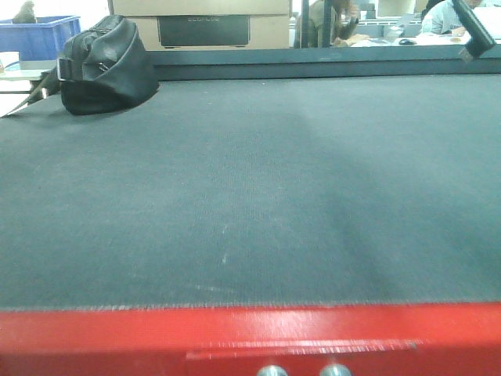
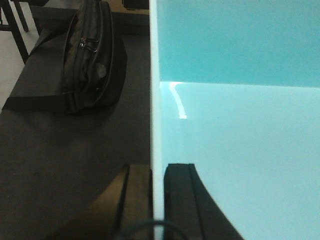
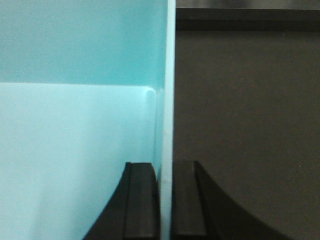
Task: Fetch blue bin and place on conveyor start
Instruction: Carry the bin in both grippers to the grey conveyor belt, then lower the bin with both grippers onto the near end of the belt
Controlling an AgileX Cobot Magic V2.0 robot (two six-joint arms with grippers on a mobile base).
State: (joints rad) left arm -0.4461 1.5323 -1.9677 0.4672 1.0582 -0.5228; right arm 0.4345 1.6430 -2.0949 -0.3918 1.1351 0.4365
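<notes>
The blue bin [image 2: 240,150] is a pale cyan tub that fills the right of the left wrist view and the left of the right wrist view [image 3: 75,150]. My left gripper [image 2: 157,172] is shut on the bin's left wall, one finger inside and one outside. My right gripper [image 3: 166,172] is shut on the bin's right wall in the same way. The dark grey conveyor belt [image 1: 250,196] lies beneath the bin in both wrist views [image 2: 75,150] [image 3: 240,125]. Its red strip [image 1: 250,333] runs along the near edge. The bin does not show in the front view.
A black bag [image 1: 102,66] lies on the belt at the far left, close to the bin's left side in the left wrist view [image 2: 90,55]. Beyond the belt stand a dark blue crate [image 1: 39,35] and a cardboard box [image 1: 203,23].
</notes>
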